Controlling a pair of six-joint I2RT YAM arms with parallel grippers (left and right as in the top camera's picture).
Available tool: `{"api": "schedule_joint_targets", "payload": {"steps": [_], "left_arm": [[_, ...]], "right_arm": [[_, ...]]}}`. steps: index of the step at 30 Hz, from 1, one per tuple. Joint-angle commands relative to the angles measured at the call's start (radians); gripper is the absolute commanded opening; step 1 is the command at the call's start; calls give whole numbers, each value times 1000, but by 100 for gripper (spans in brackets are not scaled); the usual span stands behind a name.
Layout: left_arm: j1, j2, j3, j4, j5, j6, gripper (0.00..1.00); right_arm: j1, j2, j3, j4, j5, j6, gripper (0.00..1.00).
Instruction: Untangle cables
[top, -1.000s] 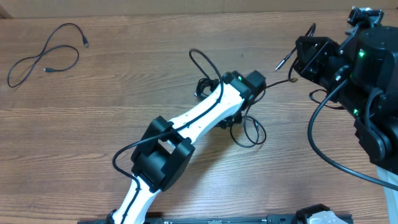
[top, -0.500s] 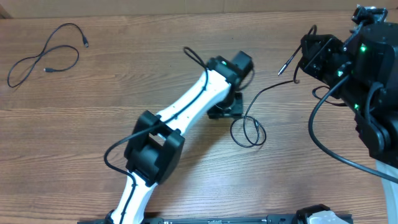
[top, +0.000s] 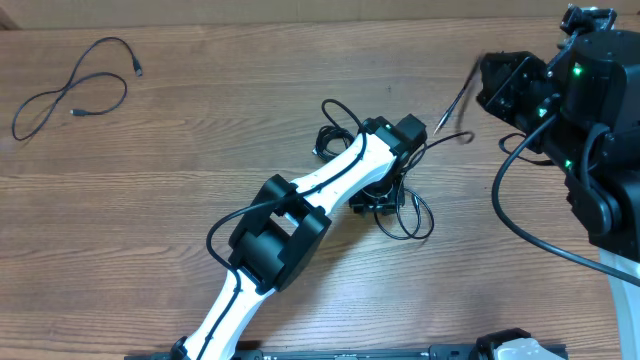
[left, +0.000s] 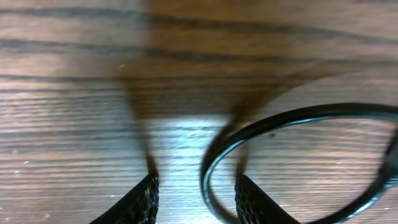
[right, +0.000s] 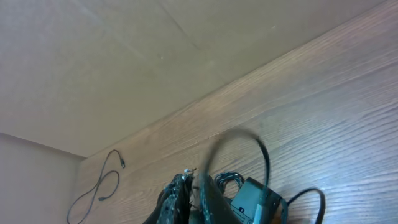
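The black cables lie mid-table: a small knot (top: 330, 135) and loose loops (top: 410, 215) beside my left arm's wrist. My left gripper (top: 380, 200) hovers low over the wood, open. In the left wrist view, one glossy cable loop (left: 208, 177) passes between the mesh-covered fingers (left: 146, 199) of the left gripper (left: 196, 183) without being pinched. My right gripper (right: 194, 180) is raised at the right and shut on a cable. A small plug tip (right: 186, 171) pokes out past its fingers, and the cord (top: 455, 100) swings blurred below it.
A separate thin cable (top: 75, 85) lies alone at the far left of the table, seen also as the curled cable (right: 99, 186) in the right wrist view. The left arm (top: 290, 215) stretches diagonally across the table's middle. The right arm's bulk (top: 590, 120) fills the right edge.
My left gripper opened, swung up and left, then came back down-right over the loops. The cord in my right gripper now swings, blurred.
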Motion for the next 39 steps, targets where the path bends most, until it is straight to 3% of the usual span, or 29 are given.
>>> {"api": "schedule_joint_targets", "payload": {"steps": [1,3,6,14,24,32,39], "left_arm": [[1,87,-14,35,12,-11,35],[1,87,-13,32,11,-10,16],[6,87,-13,17,10,-10,4],[31,61,8,-48,-2,-9,4],[104,-204,40,-158,-77,40,4],[192,-457,40,-215,-80,114,4],[212,-655,42,-160,-76,152,4]], "right_arm": [[-4,-2,20,5,0,-7,7],[-4,-2,20,3,0,-7,7],[-4,-2,20,-2,0,-7,7],[-4,7,20,-42,75,-7,9],[-63,117,-2,-159,101,-6,50],[-213,241,-10,-235,-50,-54,62],[-220,317,-80,-236,-247,-241,86]]}}
